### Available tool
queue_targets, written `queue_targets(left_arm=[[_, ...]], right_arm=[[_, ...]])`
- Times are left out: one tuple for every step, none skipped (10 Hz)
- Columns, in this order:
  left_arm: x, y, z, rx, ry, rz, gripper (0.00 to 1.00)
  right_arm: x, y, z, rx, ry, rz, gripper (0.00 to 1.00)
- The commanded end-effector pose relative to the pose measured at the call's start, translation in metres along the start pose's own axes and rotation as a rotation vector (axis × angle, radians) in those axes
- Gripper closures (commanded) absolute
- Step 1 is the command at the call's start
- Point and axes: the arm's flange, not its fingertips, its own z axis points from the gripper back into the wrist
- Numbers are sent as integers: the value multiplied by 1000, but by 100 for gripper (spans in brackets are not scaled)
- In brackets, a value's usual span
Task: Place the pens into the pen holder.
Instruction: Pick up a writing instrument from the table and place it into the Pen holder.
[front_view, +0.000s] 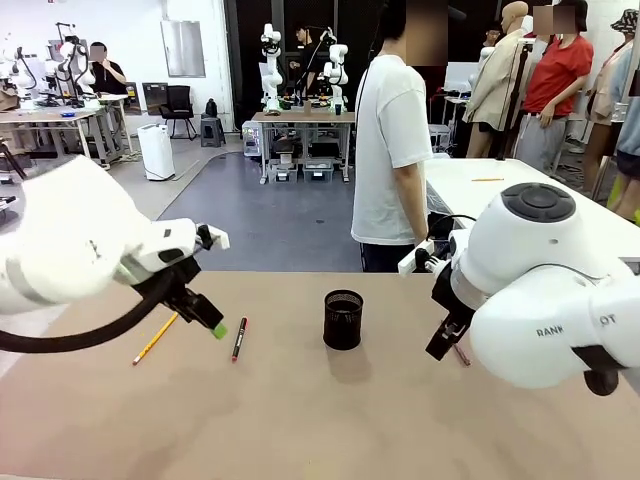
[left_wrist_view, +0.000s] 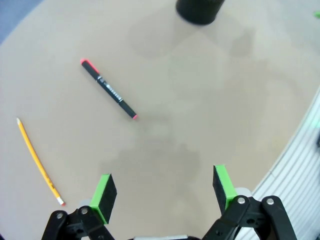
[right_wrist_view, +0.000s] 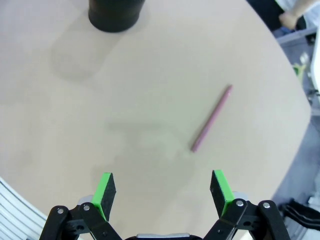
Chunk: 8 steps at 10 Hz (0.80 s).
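**Three pens lie on the counter, both claws open and empty**

The small black wire-mesh cylindrical pen holder (front_view: 343, 320) stands upright near the middle of the tan counter (front_view: 300, 425). To its left lies the black pen with red ends (front_view: 239, 338), and farther left the orange-yellow pencil (front_view: 155, 338), the two apart. The left claw (left_wrist_view: 163, 190) hovers above the counter near them, jaws spread wide with nothing between its green pads (left_wrist_view: 103, 192). The dull pinkish-brown pen (right_wrist_view: 211, 118) lies flat to the holder's right, ahead of the right claw (right_wrist_view: 162, 191), which also gapes wide and empty. A person in a white T-shirt (front_view: 390, 150) stands at the far side.
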Motion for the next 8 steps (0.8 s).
queue_targets(left_arm=[[6,31,14,-33,-25,-28,0],[7,37,25,-30,-46,-45,0],[8,40,29,-19,-70,-53,0],[8,24,25,-20,-29,-20,0],[8,24,25,-20,-29,-20,0],[8,24,25,-20,-29,-20,0],[8,24,25,-20,-29,-20,0],[8,24,25,-20,-29,-20,0]], right_arm=[[3,27,17,-78,97,-25,0],[8,34,24,-81,117,-45,0],[11,49,20,-50,130,-84,0],[-1,23,18,-56,81,-14,0],[-1,23,18,-56,81,-14,0],[-1,23,18,-56,81,-14,0],[-1,23,18,-56,81,-14,0],[-1,23,18,-56,81,-14,0]])
